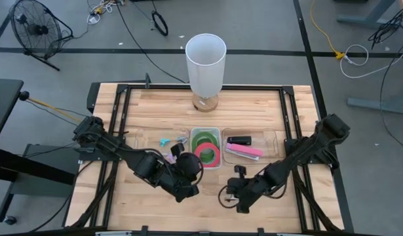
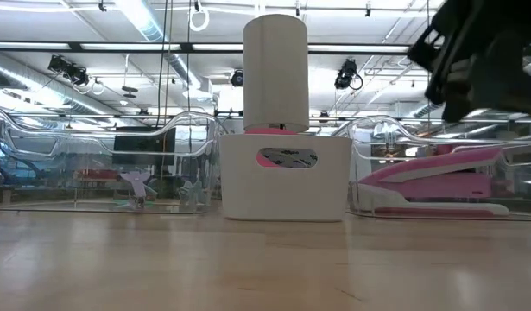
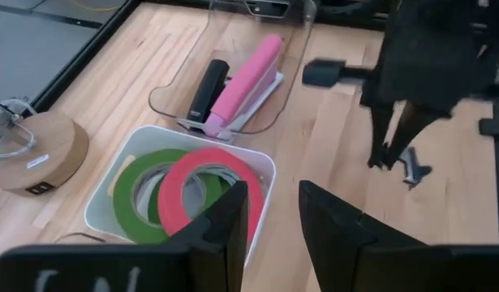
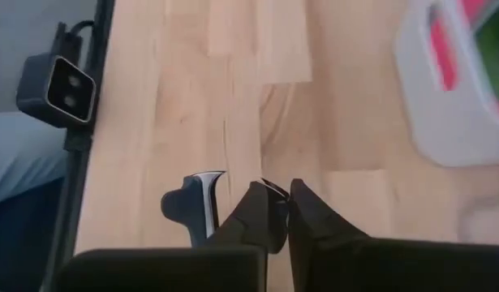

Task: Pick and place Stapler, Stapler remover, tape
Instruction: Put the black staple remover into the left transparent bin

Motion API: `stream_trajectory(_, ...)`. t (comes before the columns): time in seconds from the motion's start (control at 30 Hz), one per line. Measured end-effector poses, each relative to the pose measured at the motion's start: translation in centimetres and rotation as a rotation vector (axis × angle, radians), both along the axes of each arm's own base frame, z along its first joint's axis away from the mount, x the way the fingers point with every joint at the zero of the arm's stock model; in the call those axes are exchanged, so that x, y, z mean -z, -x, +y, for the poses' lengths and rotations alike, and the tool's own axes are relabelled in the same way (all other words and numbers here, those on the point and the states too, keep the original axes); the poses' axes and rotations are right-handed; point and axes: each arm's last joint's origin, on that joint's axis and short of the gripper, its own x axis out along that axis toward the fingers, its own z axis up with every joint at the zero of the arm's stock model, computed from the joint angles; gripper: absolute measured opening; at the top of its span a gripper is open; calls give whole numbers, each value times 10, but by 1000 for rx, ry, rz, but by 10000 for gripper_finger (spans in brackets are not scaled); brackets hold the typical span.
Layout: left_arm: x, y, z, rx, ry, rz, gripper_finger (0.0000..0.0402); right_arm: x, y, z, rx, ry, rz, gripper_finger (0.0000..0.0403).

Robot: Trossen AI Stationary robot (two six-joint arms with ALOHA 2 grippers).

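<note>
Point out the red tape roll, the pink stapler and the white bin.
red tape roll (image 3: 202,180), left wrist view, on its upper band.
pink stapler (image 3: 245,75), left wrist view, on its top arm.
white bin (image 2: 287,190), low view, on its front wall.

Left pincer (image 3: 269,223) slightly parted, right pincer (image 4: 280,212) seemingly closed

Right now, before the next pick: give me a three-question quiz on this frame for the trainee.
1. Multiple choice: what lies in the white bin? A) tape rolls B) staplers C) scissors
2. True or false: the pink stapler lies in the clear tray beside a black stapler.
3. Fill in: the left gripper hovers open by the bin; the staple remover is held by the ___ gripper.

Key: 1 A; 2 true; 3 right, the right gripper.
</note>
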Motion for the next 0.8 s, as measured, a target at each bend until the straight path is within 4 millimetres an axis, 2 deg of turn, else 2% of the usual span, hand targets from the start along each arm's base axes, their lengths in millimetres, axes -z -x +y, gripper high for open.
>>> stream_trajectory(0.23,-2,-8,10,-34,17,-31,115,-49,23,-25,72,47,-100,9)
stream_trajectory(0.4,-4,-13,14,-36,17,-54,115,-92,39,-42,140,70,-308,9)
stream_trajectory(0.63,-13,-21,10,64,-56,-123,115,-142,58,-59,147,67,-575,9)
stream_trajectory(0.8,-24,-28,7,174,-91,-202,115,-165,62,-62,99,54,-729,9)
